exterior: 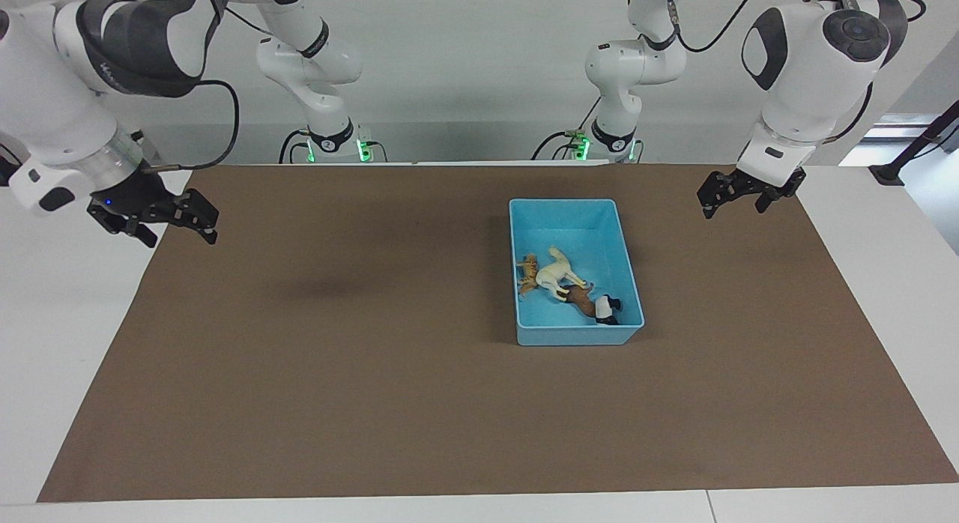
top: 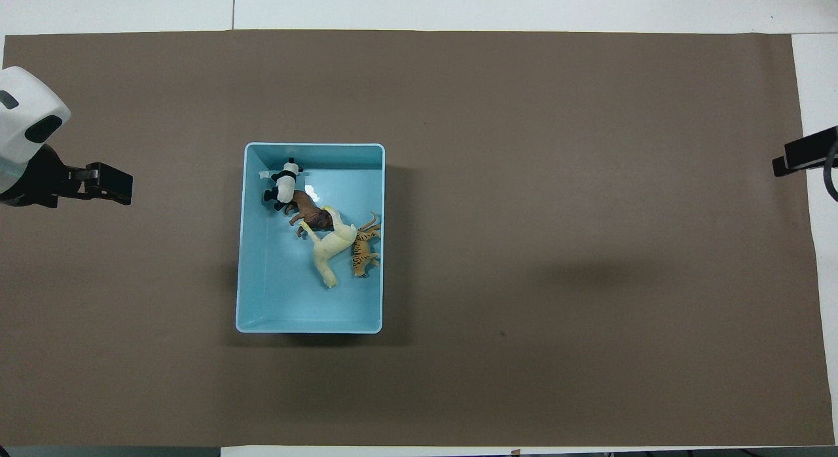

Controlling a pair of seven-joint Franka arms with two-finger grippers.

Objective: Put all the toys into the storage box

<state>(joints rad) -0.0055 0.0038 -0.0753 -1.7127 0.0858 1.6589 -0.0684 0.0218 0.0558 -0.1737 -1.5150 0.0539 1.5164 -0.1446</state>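
The light blue storage box (exterior: 563,203) stands on the brown mat toward the left arm's end of the table. In it lie all the toys: the orange striped tiger (exterior: 529,276), the cream-white horse (exterior: 556,274), the brown lion (exterior: 578,297) and the black-and-white panda (exterior: 607,309). The overhead view shows the same box (top: 281,293), tiger (top: 364,251), horse (top: 330,247), lion (top: 309,211) and panda (top: 283,187). My left gripper (exterior: 738,201) is open and empty, raised over the mat's edge beside the box. My right gripper (exterior: 176,227) is open and empty, raised over the mat's edge at the right arm's end.
The brown mat (exterior: 374,358) covers most of the white table (exterior: 60,343). No loose object lies on the mat outside the box. Both arms hang at the table's ends, away from the box.
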